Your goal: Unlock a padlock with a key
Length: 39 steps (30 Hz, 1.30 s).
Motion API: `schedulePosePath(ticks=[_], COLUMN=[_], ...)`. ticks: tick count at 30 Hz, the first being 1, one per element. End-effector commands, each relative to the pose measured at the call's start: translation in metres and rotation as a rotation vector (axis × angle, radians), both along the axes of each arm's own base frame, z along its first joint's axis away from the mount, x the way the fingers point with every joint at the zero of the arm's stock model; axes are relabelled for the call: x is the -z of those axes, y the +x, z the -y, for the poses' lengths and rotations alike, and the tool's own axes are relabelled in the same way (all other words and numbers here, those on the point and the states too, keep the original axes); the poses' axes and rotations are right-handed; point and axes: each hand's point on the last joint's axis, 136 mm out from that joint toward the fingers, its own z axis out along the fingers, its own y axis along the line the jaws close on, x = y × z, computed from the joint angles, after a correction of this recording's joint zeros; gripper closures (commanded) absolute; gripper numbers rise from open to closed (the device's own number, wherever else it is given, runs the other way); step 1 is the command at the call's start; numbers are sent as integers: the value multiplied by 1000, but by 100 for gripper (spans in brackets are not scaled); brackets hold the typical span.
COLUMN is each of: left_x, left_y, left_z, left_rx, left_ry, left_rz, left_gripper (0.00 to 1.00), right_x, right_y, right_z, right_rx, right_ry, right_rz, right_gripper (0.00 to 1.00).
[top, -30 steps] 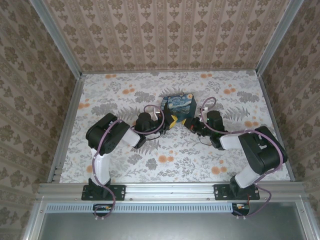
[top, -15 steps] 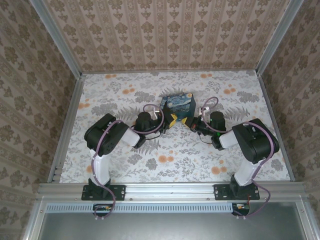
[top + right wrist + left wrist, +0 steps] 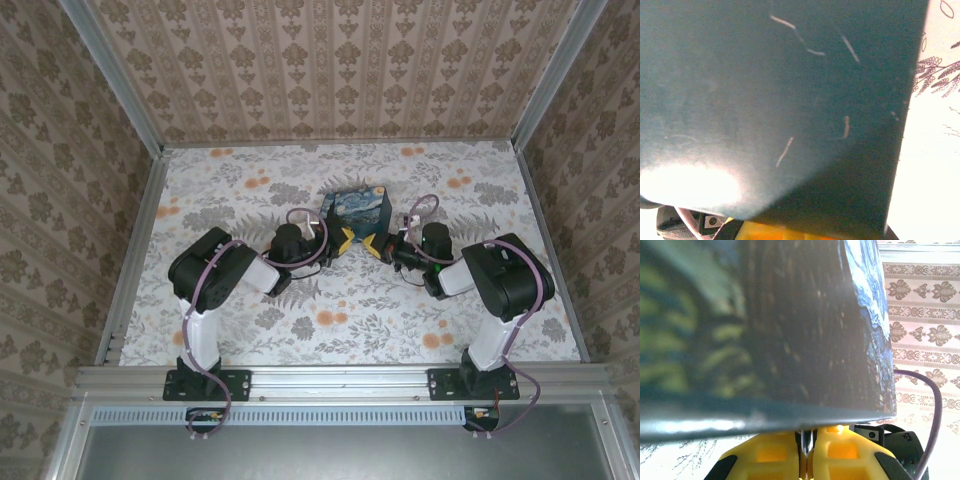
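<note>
Compared with a second ago, the right arm [image 3: 500,285] is folding in toward the middle. Its big dark elbow is sitting further left and a little further from the near rail, and the right gripper [image 3: 376,245] is now pressing closer to the near right corner of the blue painted box [image 3: 358,208]. The left arm [image 3: 215,275] and the box are staying where they were.

The left gripper [image 3: 345,240] is reaching to the near left corner of the box. In its wrist view the yellow fingers [image 3: 770,456] are squeezing together just under the box's dark side. The key [image 3: 805,442], a thin silvery sliver, is sticking up from the seam between them. The right gripper's jaws are closed together. From its wrist only a strip of yellow [image 3: 775,231] is peeking out below the box's teal face, so whether they are pinching anything I cannot tell. Where the padlock is sitting I cannot tell either.

The table [image 3: 230,190] is wearing a white cloth printed with grey ferns and orange blossoms. Beige patterned wallpaper [image 3: 330,70] is lining the three walls, with metal posts running up the corners. Both arm bases are sitting on a metal rail [image 3: 340,380] along the near edge.
</note>
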Motion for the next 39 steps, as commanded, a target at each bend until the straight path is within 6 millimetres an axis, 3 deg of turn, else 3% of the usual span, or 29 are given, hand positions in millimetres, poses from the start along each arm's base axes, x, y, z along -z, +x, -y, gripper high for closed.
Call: schedulePosePath(ticks=[1, 8, 13, 22, 30, 35, 39], left_x=[-55, -53, -51, -35, 2, 13, 19], left_y=[-36, -37, -38, -32, -14, -8, -4], left_z=[26, 29, 31, 26, 7, 0, -4], left_rx=[172, 181, 187, 146, 64, 48, 49], left_ry=[-118, -118, -116, -86, 1, 25, 45], left_rz=[128, 124, 116, 100, 101, 95, 106], left_gripper=[100, 100, 100, 100, 100, 100, 100], right_x=[-15, -20, -29, -19, -7, 6, 16], right_y=[11, 14, 15, 11, 0, -16, -32], right_z=[-9, -16, -17, -13, -2, 5, 12], right_rx=[-14, -35, -53, -54, -40, -57, -72], right_ry=[56, 48, -25, -117, -175, -246, -320], right_rz=[2, 22, 132, 134, 108, 81, 69], right_gripper=[100, 100, 100, 100, 52, 34, 26])
